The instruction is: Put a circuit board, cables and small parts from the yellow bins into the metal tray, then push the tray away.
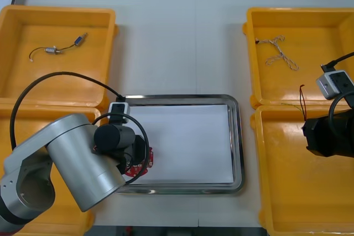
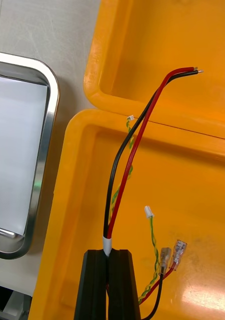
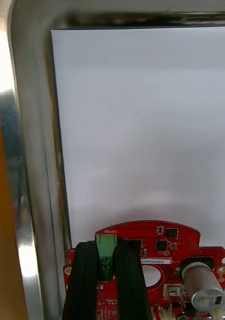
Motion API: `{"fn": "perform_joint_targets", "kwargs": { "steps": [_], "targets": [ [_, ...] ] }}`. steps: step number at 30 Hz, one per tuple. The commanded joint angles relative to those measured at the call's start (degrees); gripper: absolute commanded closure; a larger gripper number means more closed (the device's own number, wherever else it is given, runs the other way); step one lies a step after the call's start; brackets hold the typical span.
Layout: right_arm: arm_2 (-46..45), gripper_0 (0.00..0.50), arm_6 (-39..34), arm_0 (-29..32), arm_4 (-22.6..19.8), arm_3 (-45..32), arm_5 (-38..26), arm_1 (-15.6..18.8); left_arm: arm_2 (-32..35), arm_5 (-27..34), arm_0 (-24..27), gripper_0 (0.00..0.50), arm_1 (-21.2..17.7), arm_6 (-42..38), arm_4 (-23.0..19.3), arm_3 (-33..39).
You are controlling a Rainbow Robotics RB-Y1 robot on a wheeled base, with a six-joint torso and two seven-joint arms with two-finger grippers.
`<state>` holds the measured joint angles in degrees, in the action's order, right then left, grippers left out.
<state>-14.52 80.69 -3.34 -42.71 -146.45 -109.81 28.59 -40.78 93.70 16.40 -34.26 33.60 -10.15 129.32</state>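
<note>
**Board delivery, cable in waiting.** My left gripper [image 3: 106,272] is clamped on the green connector [image 3: 105,248] of the round red circuit board [image 3: 167,245]. The board hangs over the white-lined near-left corner of the metal tray [image 1: 237,136]; whether it touches the lining I cannot tell. My right gripper [image 2: 108,265] is closed on a red and black cable [image 2: 135,145] above the near right yellow bin [image 2: 192,175] (no other cables lie in it). The step in hand, as I judge it, is placing the board. Next I should lower and release the board, then carry the cable to the tray without snagging the bin rim.
</note>
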Motion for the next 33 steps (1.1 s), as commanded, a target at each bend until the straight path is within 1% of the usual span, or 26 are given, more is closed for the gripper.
{"fn": "perform_joint_targets", "kwargs": {
  "steps": [1, 11, 19, 29, 30, 31, 32, 33],
  "targets": [
    [0.72, 0.500, 2.45, -0.79, -0.01, -0.50, -0.19, -0.72, -1.94, -1.42, -1.02, 0.500, -0.20, 4.10, 0.66, 0.76],
    [0.72, 0.500, 2.45, -0.79, -0.01, -0.50, -0.19, -0.72, -2.29, -1.77, -1.64, 0.500, -0.72, 4.81, 1.10, -0.12],
    [0.72, 0.500, 2.45, -0.79, -0.01, -0.50, -0.19, -0.72, -2.29, -7.75, -1.46, 0.500, -0.46, 5.33, 3.03, -5.22],
    [0.72, 0.500, 2.45, -0.79, -0.01, -0.50, -0.19, -0.72, -2.29, -7.75, -1.46, 0.499, -0.37, 5.25, 3.12, -5.57],
    [0.72, 0.500, 2.45, -0.79, -0.01, -0.50, -0.19, -0.72, -2.29, -7.75, -1.46, 0.480, -0.37, 5.25, 3.12, -5.57],
    [0.72, 0.500, 2.45, -0.79, -0.01, -0.50, -0.19, -0.72, -2.29, -7.75, -1.46, 0.391, -0.37, 5.16, 3.12, -5.48],
    [0.72, 0.500, 2.45, -0.79, -0.01, -0.50, -0.19, -0.72, -2.29, -7.75, -1.46, 0.289, -0.37, 5.07, 3.12, -5.48],
    [0.72, 0.500, 2.45, -0.79, -0.01, -0.50, -0.19, -0.72, -2.29, -7.66, -1.46, 0.257, -0.37, 5.07, 3.12, -5.48]
  ]
}}
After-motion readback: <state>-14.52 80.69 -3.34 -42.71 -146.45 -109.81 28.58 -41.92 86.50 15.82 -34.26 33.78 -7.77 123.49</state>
